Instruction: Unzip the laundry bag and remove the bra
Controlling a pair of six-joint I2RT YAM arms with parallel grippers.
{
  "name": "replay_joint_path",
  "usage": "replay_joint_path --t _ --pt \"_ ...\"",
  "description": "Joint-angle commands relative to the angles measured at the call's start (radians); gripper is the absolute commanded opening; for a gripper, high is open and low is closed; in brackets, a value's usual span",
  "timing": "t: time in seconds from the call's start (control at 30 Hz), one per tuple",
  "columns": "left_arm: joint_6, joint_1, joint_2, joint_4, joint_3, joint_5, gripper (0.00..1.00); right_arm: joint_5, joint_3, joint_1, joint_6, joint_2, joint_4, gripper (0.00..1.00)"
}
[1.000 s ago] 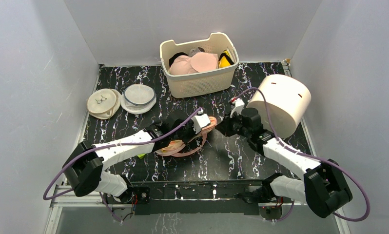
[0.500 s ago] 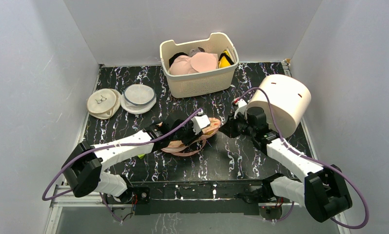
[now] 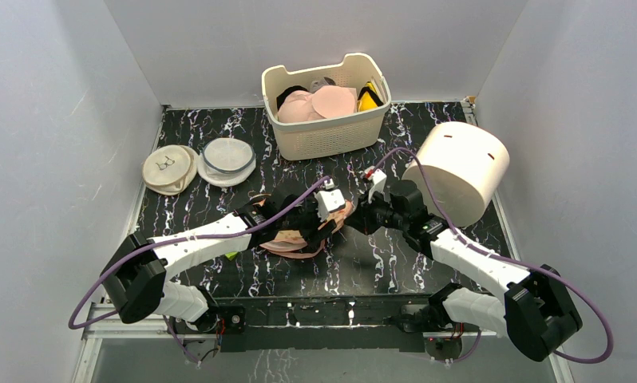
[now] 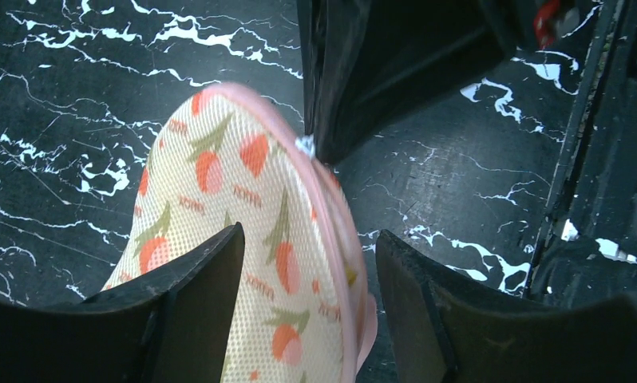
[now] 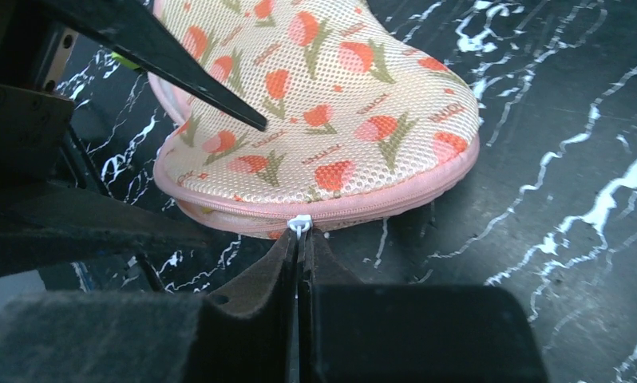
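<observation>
The laundry bag (image 3: 285, 242) lies mid-table, peach mesh with tulip print and pink edging (image 4: 219, 207) (image 5: 323, 104). My left gripper (image 3: 331, 217) is open and straddles the bag's pink-edged end (image 4: 309, 235). One finger lies over the cloth and the other stands clear of it. My right gripper (image 3: 362, 214) meets the bag from the right, shut (image 5: 299, 235) on the small white zipper pull (image 5: 299, 223) on the pink zipper seam. The same pull shows in the left wrist view (image 4: 304, 145). The bra is hidden.
A cream slotted basket (image 3: 327, 136) with pale pink cups stands at the back. A large white cylinder (image 3: 459, 171) lies tilted at the right, close behind my right arm. Two round mesh discs (image 3: 168, 167) (image 3: 227, 159) lie at the back left.
My left gripper has opened from shut and let go of the bag, which has sagged toward the table. My right gripper has stayed shut and shifted slightly left.
</observation>
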Motion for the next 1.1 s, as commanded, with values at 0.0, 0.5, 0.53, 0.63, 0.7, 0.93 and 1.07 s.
replay_joint_path --t 0.0,0.5,0.53,0.63,0.7,0.93,1.07 --pt "-0.012 -0.002 -0.03 0.021 0.006 0.042 0.58 0.045 0.063 0.062 0.007 0.014 0.088 0.0" --pt "0.015 -0.002 -0.017 -0.027 0.026 -0.028 0.03 0.095 0.062 0.1 -0.002 -0.001 0.098 0.0" --pt "0.018 -0.002 -0.018 -0.029 0.027 -0.028 0.0 0.108 0.059 0.1 0.002 -0.004 0.097 0.0" --pt "0.025 -0.002 -0.025 -0.033 0.03 -0.024 0.0 0.174 0.053 0.097 0.003 -0.014 0.076 0.0" --pt "0.031 -0.002 -0.041 -0.024 0.022 -0.015 0.0 0.198 0.044 0.079 0.01 -0.017 0.066 0.0" --pt "0.054 -0.003 -0.127 0.018 -0.019 -0.003 0.0 0.076 -0.014 -0.13 0.046 0.002 0.084 0.0" --pt "0.062 -0.002 -0.158 0.034 -0.036 0.0 0.0 0.025 -0.019 -0.195 0.037 0.027 0.079 0.0"
